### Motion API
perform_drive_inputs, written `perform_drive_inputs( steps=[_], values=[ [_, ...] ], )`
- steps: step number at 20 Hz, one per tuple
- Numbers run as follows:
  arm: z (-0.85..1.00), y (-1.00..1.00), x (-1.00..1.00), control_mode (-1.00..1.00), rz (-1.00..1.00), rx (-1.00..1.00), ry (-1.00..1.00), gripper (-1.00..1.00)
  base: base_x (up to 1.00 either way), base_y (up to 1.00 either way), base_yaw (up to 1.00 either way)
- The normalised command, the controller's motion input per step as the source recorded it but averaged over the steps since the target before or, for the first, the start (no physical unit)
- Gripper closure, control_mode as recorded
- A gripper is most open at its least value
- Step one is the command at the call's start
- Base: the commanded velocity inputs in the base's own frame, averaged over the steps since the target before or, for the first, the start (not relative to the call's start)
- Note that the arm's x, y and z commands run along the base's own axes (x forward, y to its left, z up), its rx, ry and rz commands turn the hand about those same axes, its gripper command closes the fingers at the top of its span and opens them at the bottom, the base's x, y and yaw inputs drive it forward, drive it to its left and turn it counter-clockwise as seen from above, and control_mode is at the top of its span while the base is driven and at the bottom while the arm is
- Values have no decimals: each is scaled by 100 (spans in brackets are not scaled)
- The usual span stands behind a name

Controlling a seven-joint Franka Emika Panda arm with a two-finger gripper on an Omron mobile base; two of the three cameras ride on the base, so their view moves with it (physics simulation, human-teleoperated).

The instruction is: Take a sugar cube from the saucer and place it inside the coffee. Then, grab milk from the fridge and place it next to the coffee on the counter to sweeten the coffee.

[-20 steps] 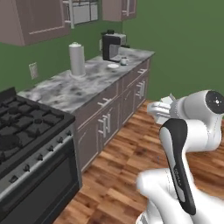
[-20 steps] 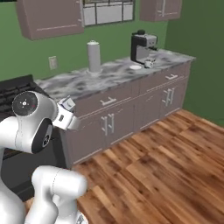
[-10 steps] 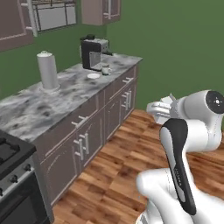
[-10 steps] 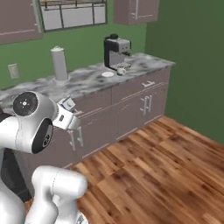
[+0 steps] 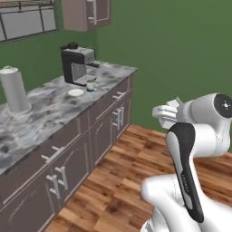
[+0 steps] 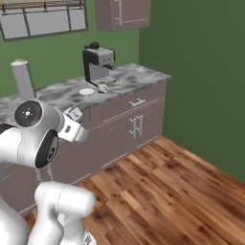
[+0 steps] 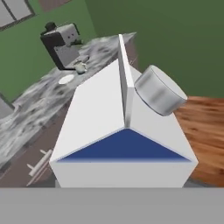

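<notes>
The milk (image 7: 124, 131) fills the hand view close up: a smooth white gable-top carton with a sharp folded ridge, a blue triangular panel and a round grey cap; no writing can be read. The hand (image 5: 165, 113) grips it, fingers part-spread around the carton. On the marbled grey-and-white tabletop (image 5: 50, 108), near its far end, the white mug of coffee (image 5: 91, 85) stands before the boxy espresso machine (image 5: 76, 65), the flat round saucer (image 5: 75, 92) just beside it.

Bare tabletop (image 5: 50, 106) left of saucer (image 5: 75, 92); espresso machine (image 5: 76, 65) blocks behind mug (image 5: 91, 84); open tabletop right of mug toward corner.
</notes>
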Motion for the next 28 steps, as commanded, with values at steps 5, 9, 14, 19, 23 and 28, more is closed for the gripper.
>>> perform_drive_inputs(
  steps=[5,9,14,19,23,28],
  values=[
    [0,0,0,100,0,0,0,100,100,-26,4],
    [0,0,0,100,0,0,0,100,100,-26,17],
    [0,0,0,100,0,0,0,100,100,-28,25],
    [0,0,0,100,0,0,0,100,97,-25,39],
    [0,0,0,100,0,0,0,100,64,-8,62],
    [0,0,0,100,0,0,0,100,52,-5,65]
  ],
)
